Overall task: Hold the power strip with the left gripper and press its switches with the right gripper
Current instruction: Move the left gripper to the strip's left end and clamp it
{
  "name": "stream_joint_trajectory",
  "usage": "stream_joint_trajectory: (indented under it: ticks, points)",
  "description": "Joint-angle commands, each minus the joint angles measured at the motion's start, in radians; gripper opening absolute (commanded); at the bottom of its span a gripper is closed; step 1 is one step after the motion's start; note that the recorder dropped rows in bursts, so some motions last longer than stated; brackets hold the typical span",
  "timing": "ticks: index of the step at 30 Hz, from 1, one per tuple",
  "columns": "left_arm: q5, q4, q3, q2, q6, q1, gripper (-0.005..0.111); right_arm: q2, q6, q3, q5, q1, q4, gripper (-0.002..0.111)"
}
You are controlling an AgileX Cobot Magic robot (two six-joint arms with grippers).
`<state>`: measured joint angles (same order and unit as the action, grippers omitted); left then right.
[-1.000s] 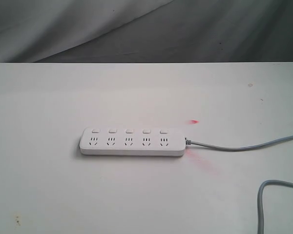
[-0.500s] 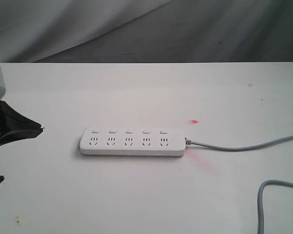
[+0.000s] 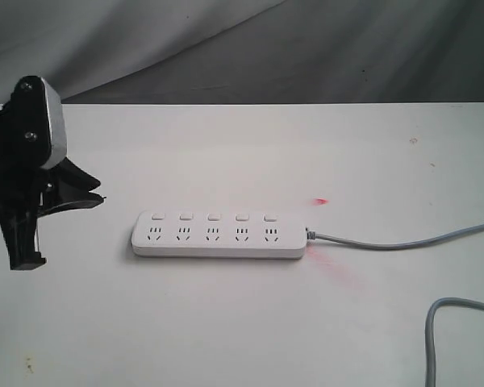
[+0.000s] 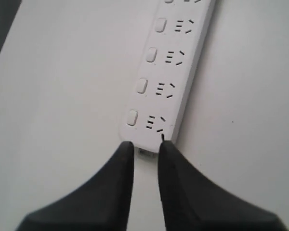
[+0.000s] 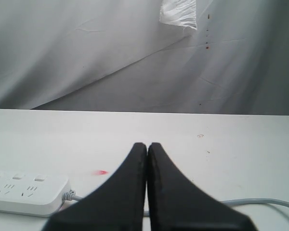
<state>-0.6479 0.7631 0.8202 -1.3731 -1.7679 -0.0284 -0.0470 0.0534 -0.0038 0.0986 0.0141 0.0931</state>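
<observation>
Left gripper (image 4: pixel 145 146), spread, hovers beside the power strip's (image 3: pixel 219 235) end nearer the desk's (image 3: pixel 226 330) left edge; right gripper (image 5: pixel 147 144) pressed together.

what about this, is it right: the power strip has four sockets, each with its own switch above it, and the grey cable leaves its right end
Not quite. The power strip has five sockets, not four, as the exterior view shows. The rest holds: one of the switches sits above each socket, and the grey cable leaves its right end in that view.
</observation>
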Motion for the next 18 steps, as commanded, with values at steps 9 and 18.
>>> stream_joint_trajectory:
  ticks: [9,18]
  points:
    - [-0.325,0.012,0.291,-0.386,-0.1,0.087,0.067,0.006,-0.001,0.004,-0.002,0.007,-0.004,0.0]
    - [-0.288,0.012,0.314,-0.506,-0.274,0.087,0.076,0.006,-0.001,0.004,-0.002,0.007,-0.004,0.0]
